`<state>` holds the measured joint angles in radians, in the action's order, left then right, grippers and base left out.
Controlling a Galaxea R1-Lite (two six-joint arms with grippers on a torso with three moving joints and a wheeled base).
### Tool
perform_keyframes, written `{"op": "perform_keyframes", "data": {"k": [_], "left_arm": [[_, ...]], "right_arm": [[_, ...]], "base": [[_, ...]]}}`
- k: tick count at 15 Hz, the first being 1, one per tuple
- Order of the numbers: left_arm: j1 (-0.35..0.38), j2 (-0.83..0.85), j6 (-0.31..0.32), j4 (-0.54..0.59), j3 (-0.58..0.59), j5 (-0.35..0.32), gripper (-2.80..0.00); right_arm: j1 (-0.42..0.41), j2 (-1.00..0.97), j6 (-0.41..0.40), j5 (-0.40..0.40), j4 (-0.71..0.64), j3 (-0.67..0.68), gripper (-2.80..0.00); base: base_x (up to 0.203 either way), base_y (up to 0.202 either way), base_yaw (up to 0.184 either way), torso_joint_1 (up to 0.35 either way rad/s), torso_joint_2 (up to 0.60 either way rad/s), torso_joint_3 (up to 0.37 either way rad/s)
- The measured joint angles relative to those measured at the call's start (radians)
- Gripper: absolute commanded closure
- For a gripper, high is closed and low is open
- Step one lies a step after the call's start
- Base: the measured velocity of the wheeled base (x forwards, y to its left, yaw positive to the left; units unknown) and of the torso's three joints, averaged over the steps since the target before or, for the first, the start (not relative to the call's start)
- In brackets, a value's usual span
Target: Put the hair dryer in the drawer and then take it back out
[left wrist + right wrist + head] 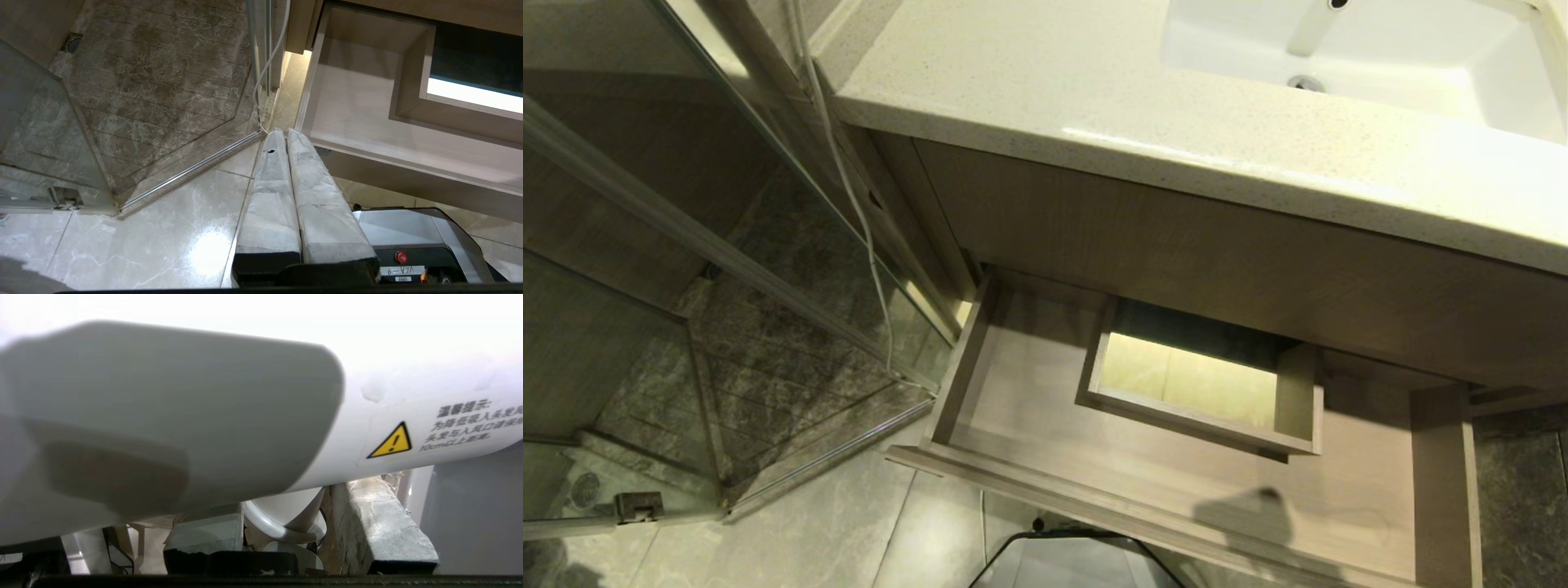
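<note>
Between right gripper [286,522] jaws, clamped hair dryer [245,416], yellow warning triangle label [390,442], left jaws together.

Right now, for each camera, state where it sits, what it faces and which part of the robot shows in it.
Head view: high on the robot, looking down at the open drawer below the countertop; only the robot's base shows.
Left wrist view: behind the left gripper, jaws together, facing floor and drawer corner.
Right wrist view: behind the right gripper, its jaws closed on the hair dryer, which fills the picture.
Shared: head and left wrist views both show the drawer and the white cord.
</note>
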<state>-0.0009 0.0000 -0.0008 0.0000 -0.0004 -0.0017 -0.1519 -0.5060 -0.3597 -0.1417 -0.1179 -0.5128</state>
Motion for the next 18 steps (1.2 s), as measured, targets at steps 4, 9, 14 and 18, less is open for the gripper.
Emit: {"op": "perform_keyframes", "data": {"k": [4, 9, 14, 18], "left_arm": [[-0.001, 0.0, 0.0, 0.0, 0.0, 0.0, 0.0], [-0.001, 0.0, 0.001, 0.0, 0.0, 0.0, 0.0], [-0.001, 0.0, 0.0, 0.0, 0.0, 0.0, 0.0], [-0.001, 0.0, 0.001, 0.0, 0.0, 0.0, 0.0]], "right_arm": [[0.003, 0.001, 0.0, 0.001, -0.008, 0.008, 0.0], [0.005, 0.005, -0.002, 0.001, -0.006, 0.013, 0.0], [0.006, 0.006, -0.006, 0.002, -0.008, 0.014, 0.0], [0.005, 0.004, -0.02, 0.003, -0.013, 0.013, 0.0]], "base": [[0.0, 0.0, 0.0, 0.0, 0.0, 0.0], [0.0, 0.0, 0.0, 0.0, 0.0, 0.0], [0.005, -0.005, 0.138, 0.003, 0.0, 0.0], [0.0, -0.011, 0.122, 0.002, 0.0, 0.002]]}}
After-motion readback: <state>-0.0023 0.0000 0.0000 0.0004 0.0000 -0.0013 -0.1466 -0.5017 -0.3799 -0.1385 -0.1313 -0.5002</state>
